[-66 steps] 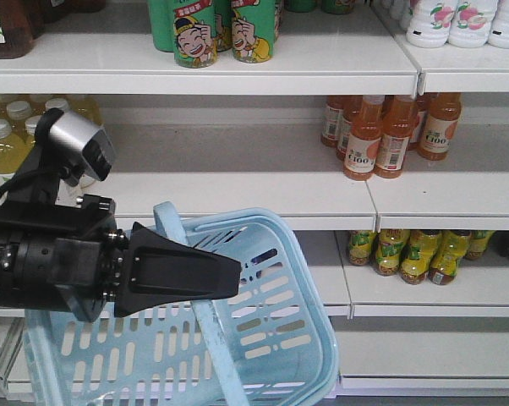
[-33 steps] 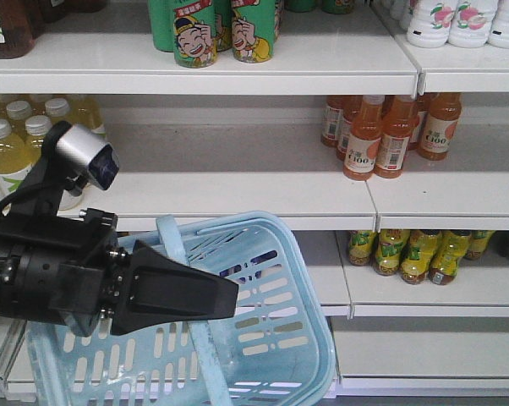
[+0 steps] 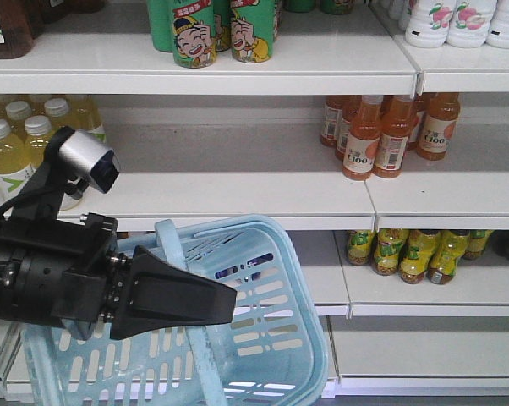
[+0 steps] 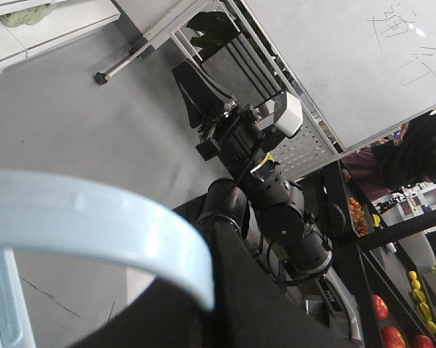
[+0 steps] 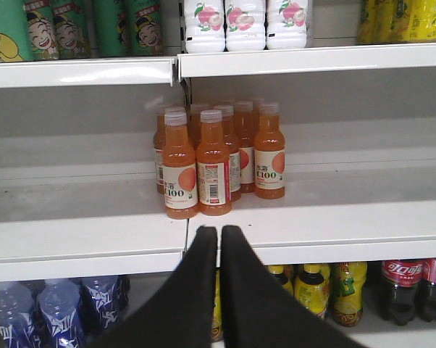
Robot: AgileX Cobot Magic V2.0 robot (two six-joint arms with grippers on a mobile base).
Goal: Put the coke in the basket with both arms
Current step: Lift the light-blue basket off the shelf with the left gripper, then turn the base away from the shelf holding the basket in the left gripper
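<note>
The light blue basket (image 3: 263, 338) hangs tilted at the lower left of the front view. Its swing handle (image 4: 95, 214) runs into my left gripper (image 3: 231, 298), which is shut on it. My right gripper (image 5: 219, 232) is shut with nothing between its fingers and points at the shelf edge below the orange bottles. It also shows as a shut black wedge (image 4: 182, 72) in the left wrist view. Two dark coke bottles with red labels (image 5: 403, 283) stand on the lower shelf, right of and below the right gripper.
White shelves (image 3: 238, 194) fill the view. They carry orange juice bottles (image 5: 218, 167), yellow-labelled bottles (image 3: 411, 254), green cans (image 3: 221, 30), pale yellow bottles (image 3: 18, 144) and dark blue bottles (image 5: 59, 312). A whiteboard (image 4: 348, 65) stands behind the robot.
The left arm and the basket have sunk a little and shifted slightly left, mostly in the first half second. The grip on the handle is unchanged.
</note>
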